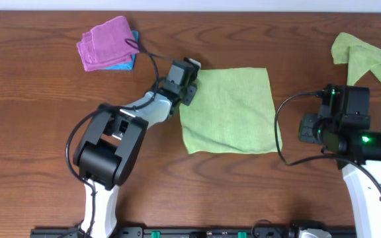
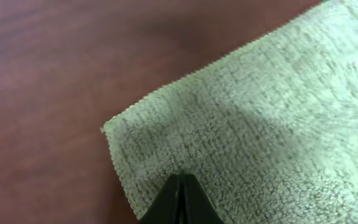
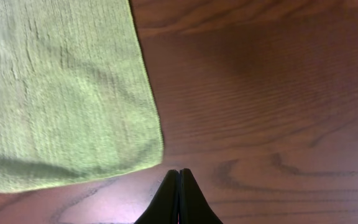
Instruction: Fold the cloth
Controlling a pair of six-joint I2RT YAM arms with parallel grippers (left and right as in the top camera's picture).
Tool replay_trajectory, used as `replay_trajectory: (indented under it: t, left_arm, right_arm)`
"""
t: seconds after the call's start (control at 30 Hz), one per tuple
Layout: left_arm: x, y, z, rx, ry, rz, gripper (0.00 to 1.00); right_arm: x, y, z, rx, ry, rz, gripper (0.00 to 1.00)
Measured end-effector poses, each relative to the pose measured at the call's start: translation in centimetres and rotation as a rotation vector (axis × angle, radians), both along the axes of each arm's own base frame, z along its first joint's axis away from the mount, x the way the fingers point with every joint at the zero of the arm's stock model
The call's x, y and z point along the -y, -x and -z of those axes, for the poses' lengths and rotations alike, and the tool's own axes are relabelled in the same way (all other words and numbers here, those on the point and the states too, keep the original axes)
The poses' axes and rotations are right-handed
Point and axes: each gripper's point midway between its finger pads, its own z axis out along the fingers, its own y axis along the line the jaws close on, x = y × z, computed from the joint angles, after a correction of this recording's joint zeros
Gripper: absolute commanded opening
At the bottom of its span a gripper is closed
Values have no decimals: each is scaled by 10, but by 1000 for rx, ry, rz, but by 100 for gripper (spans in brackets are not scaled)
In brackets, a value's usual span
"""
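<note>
- At the far left corner of the cloth (image 1: 230,109): left gripper (image 2: 180,190), jaws pressed together, tips over the terry just inside that corner.
- Right gripper (image 3: 179,186) likewise closed, holding nothing, over bare table (image 3: 278,93) just beside the cloth's near right corner.
- Cloth spread flat mid-table, between both arms.
- Far left: purple cloth (image 1: 104,43). Far right: crumpled second green cloth (image 1: 366,56).
</note>
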Motion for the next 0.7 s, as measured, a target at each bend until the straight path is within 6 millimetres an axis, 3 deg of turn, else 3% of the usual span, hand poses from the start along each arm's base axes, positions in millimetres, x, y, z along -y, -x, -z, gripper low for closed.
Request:
replay_trajectory:
  t: [0.2, 0.33, 0.5, 0.7]
  left_arm:
    - [-27, -32, -1, 22, -18, -40, 5]
    - [-41, -39, -1, 4, -18, -59, 5]
    - [-34, -36, -1, -26, 16, -21, 5]
    - [-12, -34, -6, -56, 90, 16, 5]
  right_arm:
    - [3, 1, 0, -4, 14, 7, 2]
    - [3, 1, 0, -4, 17, 9, 2]
    - [4, 1, 1, -6, 20, 11, 2]
    - [4, -2, 1, -1, 20, 11, 1]
